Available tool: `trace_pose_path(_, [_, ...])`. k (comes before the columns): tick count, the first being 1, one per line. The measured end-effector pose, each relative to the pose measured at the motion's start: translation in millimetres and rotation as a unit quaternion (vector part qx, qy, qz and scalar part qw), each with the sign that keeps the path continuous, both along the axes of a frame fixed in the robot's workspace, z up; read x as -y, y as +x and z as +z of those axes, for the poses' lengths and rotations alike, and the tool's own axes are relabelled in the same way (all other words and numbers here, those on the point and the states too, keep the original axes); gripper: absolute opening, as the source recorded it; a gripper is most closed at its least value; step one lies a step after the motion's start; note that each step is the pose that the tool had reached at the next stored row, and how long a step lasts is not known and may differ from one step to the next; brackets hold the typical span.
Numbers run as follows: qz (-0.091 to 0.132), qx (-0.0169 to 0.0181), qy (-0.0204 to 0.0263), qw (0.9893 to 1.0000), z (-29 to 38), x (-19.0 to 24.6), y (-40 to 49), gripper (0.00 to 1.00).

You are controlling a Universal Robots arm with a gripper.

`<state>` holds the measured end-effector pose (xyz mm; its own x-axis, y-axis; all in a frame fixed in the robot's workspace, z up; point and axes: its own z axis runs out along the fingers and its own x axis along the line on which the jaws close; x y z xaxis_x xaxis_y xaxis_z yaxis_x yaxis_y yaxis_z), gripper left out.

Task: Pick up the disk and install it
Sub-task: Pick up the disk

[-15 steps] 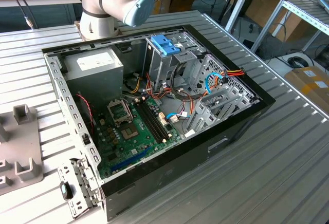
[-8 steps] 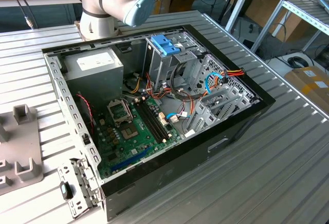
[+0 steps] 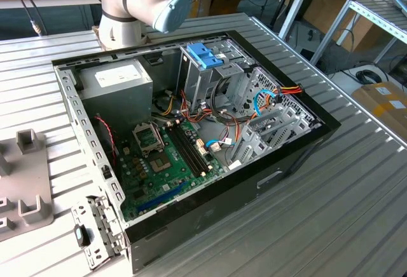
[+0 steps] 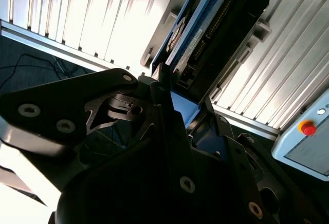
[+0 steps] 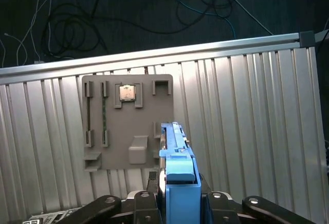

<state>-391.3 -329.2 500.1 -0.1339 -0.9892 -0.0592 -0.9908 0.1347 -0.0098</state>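
- Black gripper bodywork sits closest to both wrist cameras. Its fingers are closed onto the flat faces of the disk, which stands edge-on between them and juts straight out ahead.
- Beyond the disk's free end lies a grey fixture tray on the ribbed table. Whether the disk is clear of the tray, I cannot tell.
- As I judge the risk, the grip takes one end alone, so the long overhang could lever the disk askew or let it slip. A skewed disk would jam at the drive cage or snag the loose cables beside it.
- The first wrist view gives the blue frame edge-on and a chip seated in the tray. The second wrist view gives the disk's label side and a red stop button. The exterior view gives the open computer case.
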Motion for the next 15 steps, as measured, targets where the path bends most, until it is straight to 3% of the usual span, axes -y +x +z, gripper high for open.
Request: trace_pose_path(15, [0.0,0.0,0.0,1.0,0.0,0.0,9.9,0.37])
